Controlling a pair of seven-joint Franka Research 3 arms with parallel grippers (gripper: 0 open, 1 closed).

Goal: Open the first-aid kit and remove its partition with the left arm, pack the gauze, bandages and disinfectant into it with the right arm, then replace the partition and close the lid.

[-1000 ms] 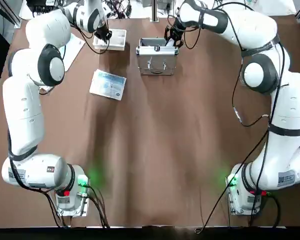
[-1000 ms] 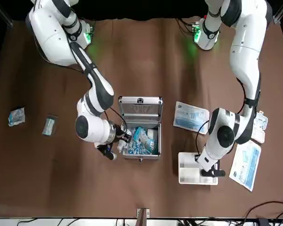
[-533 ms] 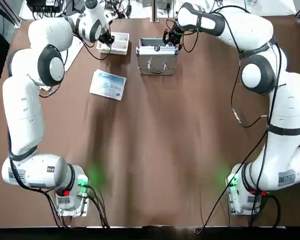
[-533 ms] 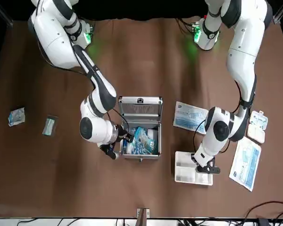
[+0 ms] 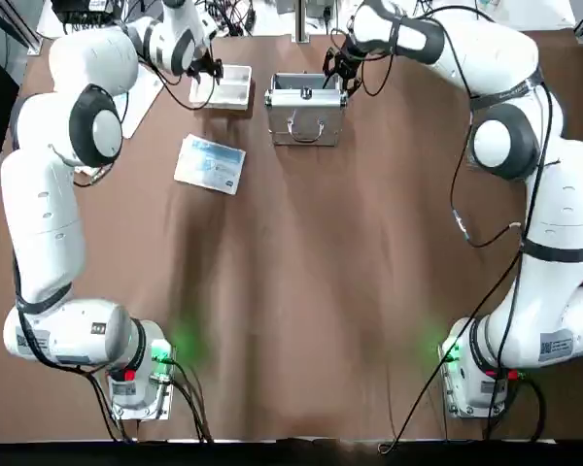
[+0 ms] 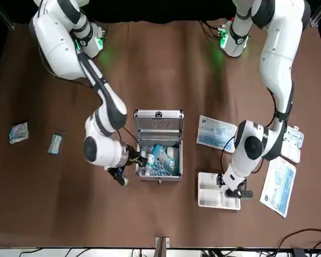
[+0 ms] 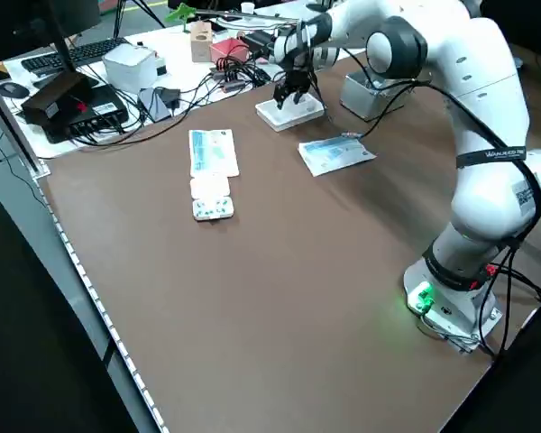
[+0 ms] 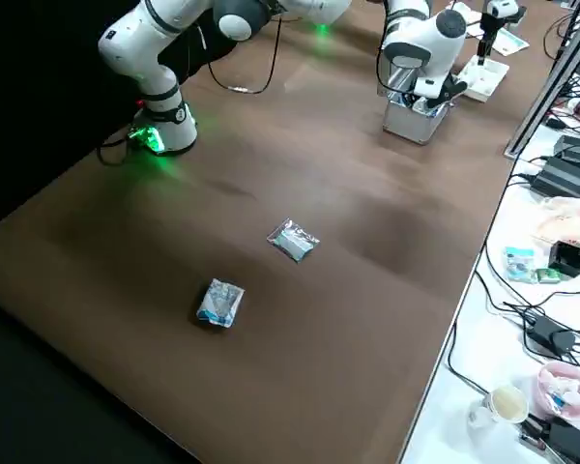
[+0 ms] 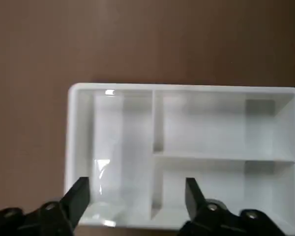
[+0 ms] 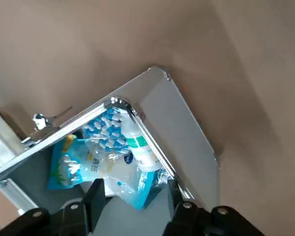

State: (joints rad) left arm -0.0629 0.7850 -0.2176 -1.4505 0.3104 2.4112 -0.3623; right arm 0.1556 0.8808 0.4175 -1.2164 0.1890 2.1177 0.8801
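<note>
The first-aid kit (image 6: 159, 147) stands open at the table's far edge, its lid (image 6: 159, 124) raised, with blue-and-white packets and the disinfectant (image 10: 140, 147) inside. The right gripper (image 10: 132, 194) hovers released, empty, over the kit. The partition (image 6: 218, 196) lies beside the kit; the left gripper (image 9: 135, 196) is spread wide over its rim, grasping nothing. Packing looks finished; next, the left gripper must withdraw empty, leaving the partition on the table.

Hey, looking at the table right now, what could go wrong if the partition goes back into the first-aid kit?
1. The packets are heaped high in the open first-aid kit, so the partition may sit proud and block the lid.
2. The right hand is at the kit's rim and may collide with the incoming partition.
3. The open left hand straddles only the partition's edge; it may tilt when lifted.
</note>
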